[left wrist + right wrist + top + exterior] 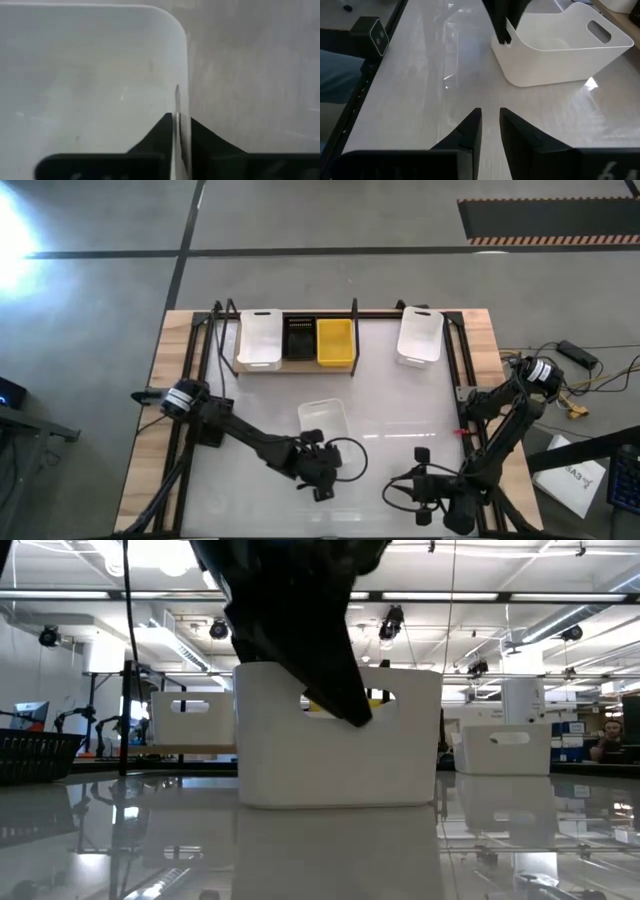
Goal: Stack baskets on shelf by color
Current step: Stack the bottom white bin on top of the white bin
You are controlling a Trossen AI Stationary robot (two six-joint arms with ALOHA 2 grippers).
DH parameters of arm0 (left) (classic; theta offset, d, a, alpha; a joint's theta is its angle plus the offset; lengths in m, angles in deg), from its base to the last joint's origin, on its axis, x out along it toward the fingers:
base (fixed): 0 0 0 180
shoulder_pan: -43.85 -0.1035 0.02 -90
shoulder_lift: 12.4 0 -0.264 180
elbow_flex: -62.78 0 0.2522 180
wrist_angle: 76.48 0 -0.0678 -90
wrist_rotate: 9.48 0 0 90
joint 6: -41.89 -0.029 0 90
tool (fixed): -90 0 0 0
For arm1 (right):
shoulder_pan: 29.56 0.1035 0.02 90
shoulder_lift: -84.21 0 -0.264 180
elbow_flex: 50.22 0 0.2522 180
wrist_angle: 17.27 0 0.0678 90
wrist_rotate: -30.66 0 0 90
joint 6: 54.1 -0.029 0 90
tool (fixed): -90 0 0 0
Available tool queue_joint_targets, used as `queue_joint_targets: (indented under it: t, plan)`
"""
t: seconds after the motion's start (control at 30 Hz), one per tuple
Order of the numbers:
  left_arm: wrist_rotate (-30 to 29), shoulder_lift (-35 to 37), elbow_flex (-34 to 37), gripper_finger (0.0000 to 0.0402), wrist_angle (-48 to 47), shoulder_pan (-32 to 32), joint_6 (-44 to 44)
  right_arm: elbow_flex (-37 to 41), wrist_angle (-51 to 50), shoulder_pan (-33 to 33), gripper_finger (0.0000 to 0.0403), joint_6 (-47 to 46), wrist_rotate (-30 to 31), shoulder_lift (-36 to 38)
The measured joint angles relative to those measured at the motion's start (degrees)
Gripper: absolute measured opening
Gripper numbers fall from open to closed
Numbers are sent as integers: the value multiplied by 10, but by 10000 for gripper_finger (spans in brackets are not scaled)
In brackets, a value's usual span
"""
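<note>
A white basket [323, 418] sits on the white tabletop [390, 385] near its middle, in front of the shelf [296, 366]. The left gripper [312, 438] pinches the basket's near wall between its closed fingers [160, 135]. The right gripper [424, 454] hovers nearby over bare table, its fingers [470, 132] slightly apart, holding nothing

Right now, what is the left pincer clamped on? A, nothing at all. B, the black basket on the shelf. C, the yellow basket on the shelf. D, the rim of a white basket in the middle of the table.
D: the left pincer straddles the near wall of the white basket at mid-table; the left wrist view shows one finger on each side of the rim.
</note>
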Motion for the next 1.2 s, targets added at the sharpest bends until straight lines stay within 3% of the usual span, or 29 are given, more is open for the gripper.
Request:
queue_joint_targets:
  t: [0.2, 0.6, 0.83, 1.0, 1.2]
  plan:
    - [-5, 30, -15, 1, -72, 20, -11, 0, 0, 0, 60, 0, 0, 0]
    - [-125, 155, -32, 0, -219, 70, -12, 1, -2, 0, 59, 0, -1, 0]
    - [-124, 155, -17, 0, -293, 74, -20, 4, 0, 0, 65, 0, -1, 0]
    - [-166, 151, -11, 0, -372, 75, 33, 6, 0, 0, 64, 0, -1, 0]
    - [-175, 170, -15, 0, -425, 79, 2, 7, 0, 0, 59, 0, -1, 0]
